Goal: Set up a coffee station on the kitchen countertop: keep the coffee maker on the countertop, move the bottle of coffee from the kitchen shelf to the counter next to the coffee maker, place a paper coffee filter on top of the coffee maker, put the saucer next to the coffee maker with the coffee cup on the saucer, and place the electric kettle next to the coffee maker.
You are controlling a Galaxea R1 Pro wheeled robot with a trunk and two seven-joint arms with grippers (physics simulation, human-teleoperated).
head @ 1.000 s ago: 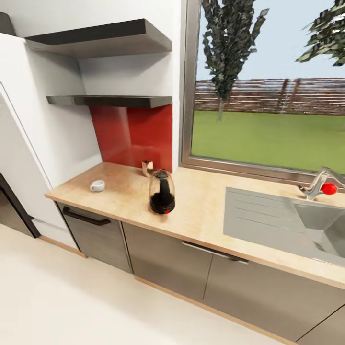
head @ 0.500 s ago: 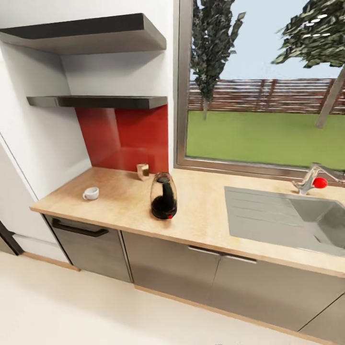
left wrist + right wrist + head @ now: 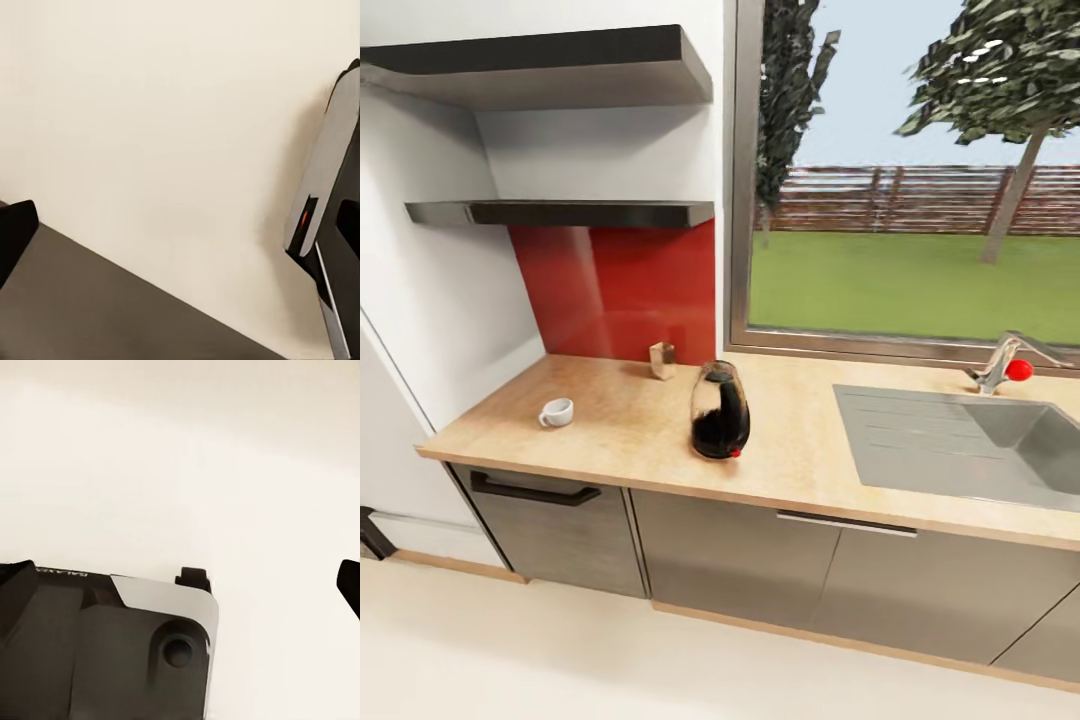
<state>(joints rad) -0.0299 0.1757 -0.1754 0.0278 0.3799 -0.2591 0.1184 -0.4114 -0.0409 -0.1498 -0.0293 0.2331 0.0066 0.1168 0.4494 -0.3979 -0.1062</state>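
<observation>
We are looking at a long light wooden countertop (image 3: 620, 440) crossing the middle of the head frame, with grey cabinet fronts (image 3: 760, 560) below it and pale cream floor (image 3: 560, 660) spreading across the lower part. A glossy red backsplash (image 3: 620, 290) is standing at centre left, under two dark floating shelves (image 3: 560, 212) in the upper left. A wide window (image 3: 910, 200) is showing grass, a fence and trees in the upper right, and a steel sink (image 3: 960, 450) with a red-knobbed tap (image 3: 1005, 368) is sitting at the right edge.

A dark glass-bodied electric kettle (image 3: 719, 410) is standing upright near the frame's centre, close to the counter's front edge. A small white coffee cup (image 3: 557, 412) is sitting well to its left, near the counter's left end. A small tan box-like item (image 3: 662, 360) is resting at the foot of the backsplash; we cannot tell what it is.

Bare wood is lying open between cup and electric kettle, and between electric kettle and sink.

In the wrist views we are seeing cream floor and dark robot body parts (image 3: 105, 645); dark finger tips (image 3: 15, 232) are poking in at the frame edges, so we cannot tell whether either gripper is released or clenched.
</observation>
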